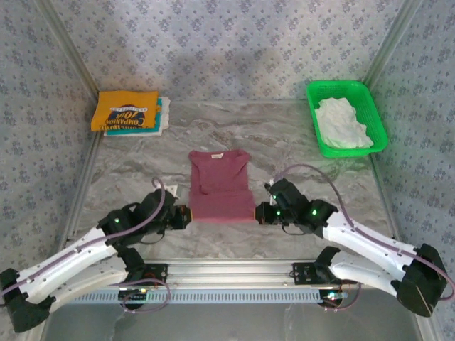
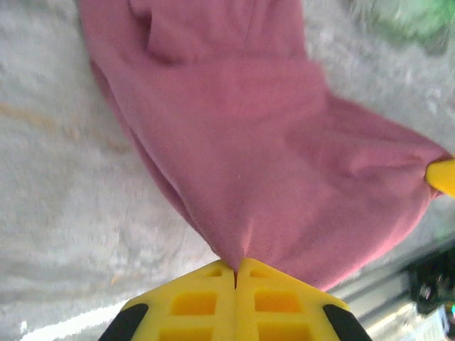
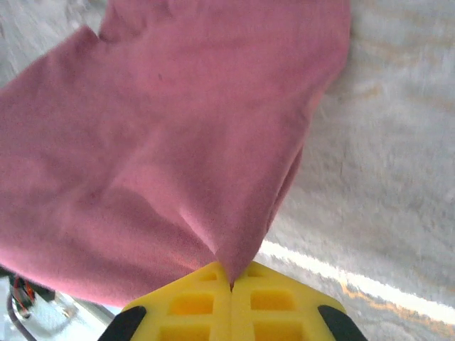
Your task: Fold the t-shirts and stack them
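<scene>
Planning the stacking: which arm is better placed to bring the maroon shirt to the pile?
Probably left. The left gripper and right gripper both pinch the maroon shirt, but the pile lies at the far left.

Lots of bare table (image 1: 284,142) along the far edge. Folded stack (image 1: 128,111) hogs the far-left corner, green basket (image 1: 315,117) the far-right, and the maroon shirt (image 1: 219,186) covers the centre.

Shirt (image 1: 219,186) at centre, folded stack (image 1: 129,112) far left, basket (image 1: 315,114) with cloth (image 1: 343,123) far right
</scene>
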Available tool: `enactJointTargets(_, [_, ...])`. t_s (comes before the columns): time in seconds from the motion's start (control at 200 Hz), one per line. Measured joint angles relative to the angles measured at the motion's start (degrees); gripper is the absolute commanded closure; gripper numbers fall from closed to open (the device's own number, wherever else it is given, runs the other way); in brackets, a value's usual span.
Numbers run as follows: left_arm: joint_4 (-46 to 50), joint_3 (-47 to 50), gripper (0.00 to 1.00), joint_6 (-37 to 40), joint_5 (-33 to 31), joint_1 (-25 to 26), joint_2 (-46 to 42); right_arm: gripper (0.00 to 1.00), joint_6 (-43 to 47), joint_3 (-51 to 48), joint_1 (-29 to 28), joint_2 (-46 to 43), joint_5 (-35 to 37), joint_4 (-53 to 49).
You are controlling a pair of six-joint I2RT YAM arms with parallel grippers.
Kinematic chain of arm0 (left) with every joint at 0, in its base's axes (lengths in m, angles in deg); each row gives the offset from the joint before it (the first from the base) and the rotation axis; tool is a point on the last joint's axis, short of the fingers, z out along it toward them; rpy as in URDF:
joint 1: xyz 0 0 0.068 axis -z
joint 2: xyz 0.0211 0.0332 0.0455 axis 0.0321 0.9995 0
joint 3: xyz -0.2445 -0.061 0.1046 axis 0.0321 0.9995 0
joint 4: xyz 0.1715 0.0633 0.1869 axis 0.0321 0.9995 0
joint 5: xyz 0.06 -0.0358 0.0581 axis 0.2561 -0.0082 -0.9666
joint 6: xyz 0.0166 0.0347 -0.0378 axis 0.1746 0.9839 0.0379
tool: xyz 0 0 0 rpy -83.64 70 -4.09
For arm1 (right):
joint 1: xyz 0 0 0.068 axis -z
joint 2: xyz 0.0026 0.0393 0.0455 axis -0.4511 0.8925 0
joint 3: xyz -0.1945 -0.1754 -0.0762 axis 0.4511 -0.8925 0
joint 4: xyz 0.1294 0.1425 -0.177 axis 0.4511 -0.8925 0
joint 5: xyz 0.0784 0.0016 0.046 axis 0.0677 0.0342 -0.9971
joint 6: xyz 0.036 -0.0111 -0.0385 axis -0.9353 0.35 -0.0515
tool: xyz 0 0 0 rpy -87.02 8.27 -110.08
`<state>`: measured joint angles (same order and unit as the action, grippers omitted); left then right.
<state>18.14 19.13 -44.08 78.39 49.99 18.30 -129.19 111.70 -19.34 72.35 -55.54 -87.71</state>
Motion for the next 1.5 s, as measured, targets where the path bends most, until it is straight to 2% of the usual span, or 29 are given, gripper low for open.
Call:
enactJointTargets(0.18, [-2.82, -4.52, 1.00, 5.97, 2.03, -11.02, 6.56, 1.00, 4.87, 10.14, 6.56, 8.72, -0.11, -0.37])
enactJointTargets(0.4, [-6.82, -7.78, 1.00, 12.35, 7.89, -22.18, 13.94, 1.00, 11.28, 20.87, 13.14, 21.03, -4.13, -0.15])
enactJointTargets(0.615, [-11.41, -11.74, 1.00, 15.93, 10.73, -27.32, 22.97, 1.00, 14.80, 27.58, 16.85, 29.79, -7.43, -0.04])
enactJointTargets(0.869, [-14.49, -18.14, 1.00, 19.17, 12.90, -30.42, 30.86, 1.00, 17.22, 36.22, 20.35, 37.07, -9.86, -0.13])
enactJointTargets(0.894, [-15.15, -18.58, 1.00, 19.47, 13.05, -30.95, 31.82, 0.94, 17.44, 37.24, 20.70, 37.99, -10.05, -0.11])
enactJointTargets(0.914, [-15.74, -18.91, 0.94, 19.76, 13.29, -31.34, 32.54, 0.86, 17.64, 38.03, 20.96, 38.62, -10.19, -0.09])
enactJointTargets(0.939, [-16.46, -19.39, 0.80, 20.00, 13.51, -31.87, 33.68, 0.77, 17.86, 39.10, 21.24, 39.71, -10.43, -0.02])
enactJointTargets(0.979, [-17.40, -20.37, 0.63, 20.65, 13.73, -32.61, 35.80, 0.68, 18.25, 40.74, 21.64, 41.59, -10.58, 0.22])
enactJointTargets(1.029, [-18.51, -21.90, 0.56, 21.62, 13.53, -33.57, 39.04, 0.65, 18.38, 43.10, 22.08, 44.70, -10.62, 0.55])
enactJointTargets(1.119, [-20.59, -25.64, 0.44, 22.88, 12.52, -35.52, 45.92, 0.64, 18.88, 49.05, 22.93, 51.84, -10.93, 0.83])
enactJointTargets(1.209, [-21.79, -30.42, 0.49, 24.09, 11.28, -37.68, 53.05, 0.66, 18.86, 55.25, 24.13, 59.10, -11.39, 0.59])
enactJointTargets(1.299, [-22.25, -34.32, 0.48, 24.98, 10.16, -38.84, 57.05, 0.65, 18.93, 56.76, 25.24, 61.40, -11.34, 0.13])
enactJointTargets(1.419, [-23.91, -33.66, 0.50, 26.05, 8.66, -37.18, 54.77, 0.65, 19.93, 53.27, 24.96, 57.18, -11.04, 1.66])
enactJointTargets(1.499, [-26.43, -30.45, 0.50, 26.01, 8.52, -33.86, 50.95, 0.70, 20.24, 48.48, 22.99, 51.45, -12.07, 3.72])
